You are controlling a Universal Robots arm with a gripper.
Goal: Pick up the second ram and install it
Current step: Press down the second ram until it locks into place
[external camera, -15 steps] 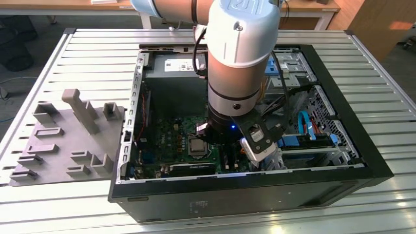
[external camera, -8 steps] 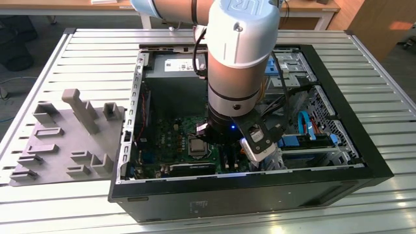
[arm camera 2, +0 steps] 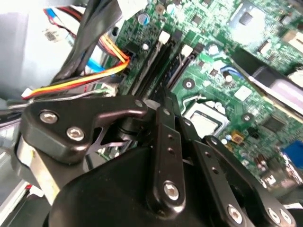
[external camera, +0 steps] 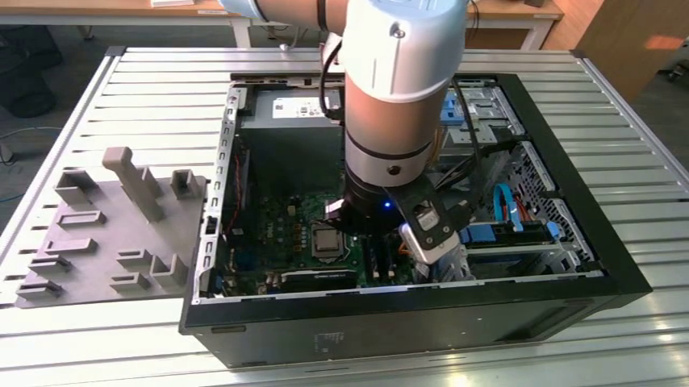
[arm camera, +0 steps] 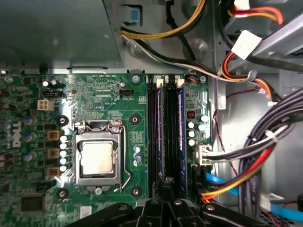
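One metal table (external camera: 129,81) made of long slats carries everything in the exterior view. On it lies a black computer case (external camera: 431,322), open on its upper side, and the grey arm (external camera: 393,97) reaches down into the middle of this case. On the exterior view's left, just beside the case, lies a grey tray (external camera: 97,242) with upright blocks and hollow pockets. Inside the case, the first wrist view shows a grey metal box (arm camera: 57,33) next to the green motherboard (arm camera: 94,90). Along the right side of the board in that view hang bundles of black, yellow, orange and red cables (arm camera: 265,142). On the board sits a square processor socket (arm camera: 97,158) with a silver lid and a thin metal lever along one side. Beside the socket run four long black slots, parallel and close together. Two blue sticks stand in these slots, both upright and rising above the slot tops. The second ram (arm camera: 160,137), as far as I can judge, is the stick nearer the socket; the other ram (arm camera: 182,137) stands nearer the cables, with a black slot between them. The black gripper (arm camera: 165,185) hangs directly over one end of the slots, its tip overlapping the end of the second ram. Whether it is apart or together I cannot tell, nor whether it touches the stick.
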